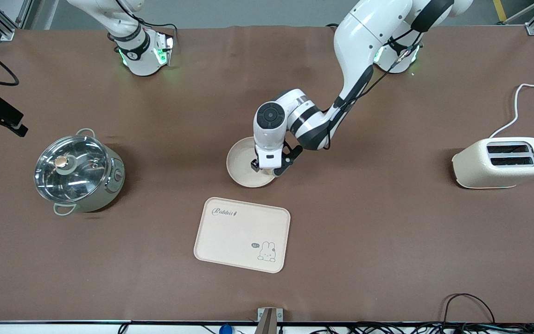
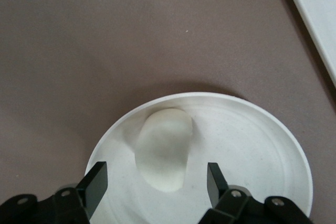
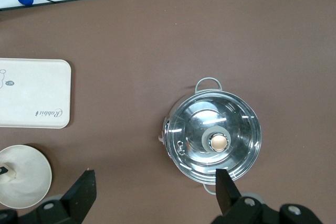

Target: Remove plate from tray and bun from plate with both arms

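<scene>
Left wrist view shows the bun, a pale oval lump, lying on the plate, toward the rim rather than at the middle. The left gripper hangs just over it with its two black fingers spread wide, one on each side of the bun and touching neither it nor anything else, so the hand is released and holds nothing. From the front, the plate sits flat on the brown table about midway between the two arms' ends, and the left gripper covers the part of the plate toward the left arm's end, so the bun itself is hidden there by the wrist. A cream tray with a rabbit drawing lies nearer to the front camera than the plate, close to it but apart. A steel pot with a glass lid stands toward the right arm's end of the table, and a cream toaster stands toward the left arm's end, its white cord running off the table edge. The right arm waits, drawn up above its end of the table; in its own wrist view the right gripper is over the pot, fingers wide apart and empty, with the tray and the plate also in sight.
</scene>
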### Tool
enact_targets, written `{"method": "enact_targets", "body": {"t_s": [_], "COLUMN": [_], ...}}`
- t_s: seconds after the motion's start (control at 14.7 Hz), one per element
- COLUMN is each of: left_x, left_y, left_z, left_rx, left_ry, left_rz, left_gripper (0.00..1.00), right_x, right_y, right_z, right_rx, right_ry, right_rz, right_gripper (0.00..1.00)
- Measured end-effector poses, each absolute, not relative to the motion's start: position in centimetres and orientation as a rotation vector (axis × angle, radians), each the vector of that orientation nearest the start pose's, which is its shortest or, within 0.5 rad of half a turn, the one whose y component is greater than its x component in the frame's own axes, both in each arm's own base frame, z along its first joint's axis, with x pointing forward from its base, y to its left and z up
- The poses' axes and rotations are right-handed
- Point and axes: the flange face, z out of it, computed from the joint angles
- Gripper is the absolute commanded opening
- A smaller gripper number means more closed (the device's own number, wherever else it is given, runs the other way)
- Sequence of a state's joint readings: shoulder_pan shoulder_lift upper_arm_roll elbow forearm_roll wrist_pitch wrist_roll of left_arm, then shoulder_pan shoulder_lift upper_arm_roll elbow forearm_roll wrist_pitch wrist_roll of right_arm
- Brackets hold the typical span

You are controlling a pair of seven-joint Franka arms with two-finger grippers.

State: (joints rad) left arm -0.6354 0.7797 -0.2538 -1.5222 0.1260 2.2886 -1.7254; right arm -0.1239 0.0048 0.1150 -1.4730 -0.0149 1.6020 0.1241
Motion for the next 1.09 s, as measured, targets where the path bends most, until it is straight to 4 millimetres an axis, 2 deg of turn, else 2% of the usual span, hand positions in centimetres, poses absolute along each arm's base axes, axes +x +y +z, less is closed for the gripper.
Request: {"method": "enact_targets", "body": {"t_s": [0.27,0.48,0.75,1.09], "left_x": [47.2,47.1,47.1,47.5], "left_y": [-53.1,-53.1,-53.1,-53.5], "left_z": [19.8,19.2,18.8,19.8], "left_rx": [-2.91,-2.907,-2.906,-2.917], "left_ry": [-1.267,-1.262,-1.263,-1.287], "left_rz": [0.115,0.114,0.117,0.107], "left_gripper": [0.63,0.44,0.27,0.17], "right_x": [55.5,55.1,53.9,53.1], "right_y": [-0.7,-1.1,-0.6,-0.9], "right_z": [67.0,66.4,65.3,65.6], "right_rx": [-3.148,-3.163,-3.169,-3.171], "right_ry": [0.21,0.222,0.209,0.222], "right_rz": [-0.152,-0.106,-0.138,-0.162], "right_gripper": [1.0,1.0,1.0,1.0]}}
